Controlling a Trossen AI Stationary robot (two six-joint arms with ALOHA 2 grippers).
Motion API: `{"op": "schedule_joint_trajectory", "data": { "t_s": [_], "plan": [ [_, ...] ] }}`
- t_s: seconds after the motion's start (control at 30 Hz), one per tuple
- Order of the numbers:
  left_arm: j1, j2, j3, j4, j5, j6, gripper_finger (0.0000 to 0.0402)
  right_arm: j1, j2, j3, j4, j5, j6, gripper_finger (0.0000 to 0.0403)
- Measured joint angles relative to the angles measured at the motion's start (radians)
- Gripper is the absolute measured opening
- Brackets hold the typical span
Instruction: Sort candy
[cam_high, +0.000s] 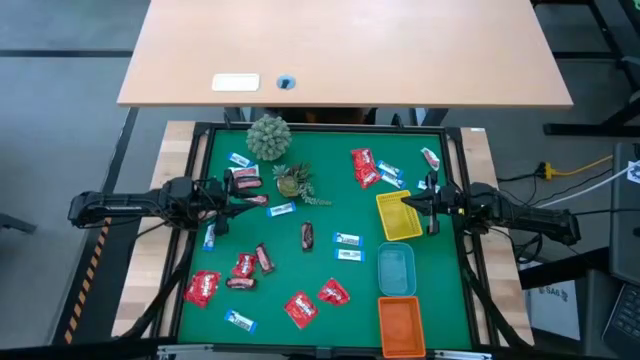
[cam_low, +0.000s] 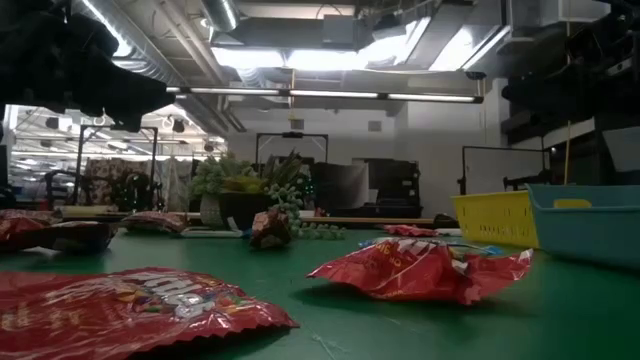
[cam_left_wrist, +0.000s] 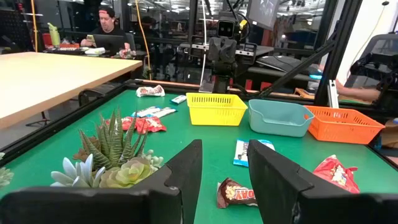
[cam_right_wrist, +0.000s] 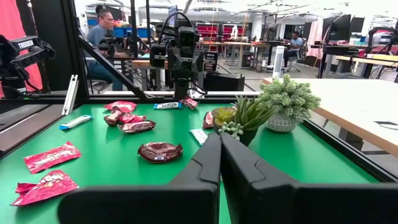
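Note:
Wrapped candy lies scattered on the green mat: red packets (cam_high: 365, 168) (cam_high: 202, 288) (cam_low: 420, 270), blue-and-white wrappers (cam_high: 347, 239) (cam_high: 282, 209) and dark brown mini bars (cam_high: 307, 235) (cam_left_wrist: 236, 193). My left gripper (cam_high: 232, 197) (cam_left_wrist: 224, 149) hovers open at the mat's left side, beside the small succulent, with nothing between its fingers. My right gripper (cam_high: 410, 203) (cam_right_wrist: 219, 138) is shut and empty, over the far right corner of the yellow tray (cam_high: 398, 215).
Three trays stand in a row along the mat's right side: yellow, blue (cam_high: 396, 270) and orange (cam_high: 400, 325). Two small plants (cam_high: 268, 137) (cam_high: 292, 180) stand near the far middle. A raised black frame (cam_high: 196, 200) borders the mat. People sit at desks beyond the table.

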Motion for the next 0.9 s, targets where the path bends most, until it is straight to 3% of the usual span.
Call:
{"op": "schedule_joint_trajectory", "data": {
  "t_s": [0.9],
  "plan": [
    [0.0,0.0,0.0,0.0,0.0,0.001,0.0124,0.0,0.0,0.0,-0.003,0.019,0.0,0.0007]
  ]
}}
